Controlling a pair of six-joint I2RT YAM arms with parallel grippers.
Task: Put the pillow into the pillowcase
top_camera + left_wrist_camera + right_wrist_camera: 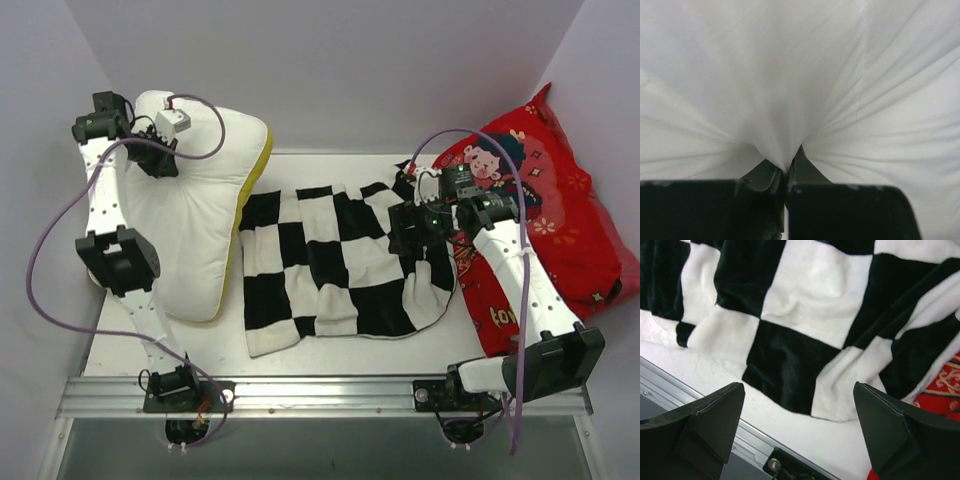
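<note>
Because the pillow (200, 220) must be lifted and moved, the left gripper (786, 172) is squeezed tight on a fold of its white cloth, near the middle of the pillow's upper face. The pillow lies at nine o'clock on the table (400, 355), just beside the pillowcase (330, 265) (flat and limp in the middle). The right gripper (408, 230) hangs spread wide over the case's three o'clock edge, likely to grab it nearer the pillow.
</note>
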